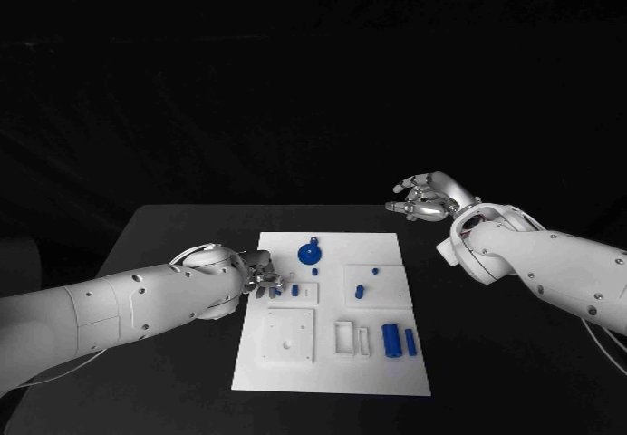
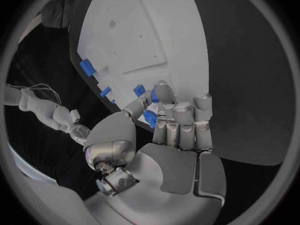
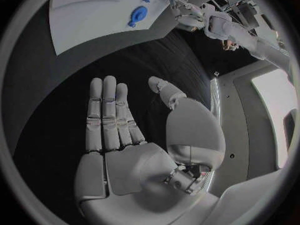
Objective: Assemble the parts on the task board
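Item: task board (image 1: 379,367), white plate lying flat mid-counter (image 1: 170,227), so its recesses face up to receive parts.

Left robot hand (image 1: 255,276): at the board's left edge, fingers curled, pinching a small blue part (image 2: 150,118) between thumb and fingers (seemingly lifted for seating in a slot, a judgement only).

Right robot hand (image 1: 425,198): released, fingers straight and apart, holding nothing, raised beyond the board's far right corner, well apart from the parts, probably kept clear.

Other parts: blue round piece (image 1: 310,253) near the far edge; blue cylinders (image 1: 392,339) near the right front.
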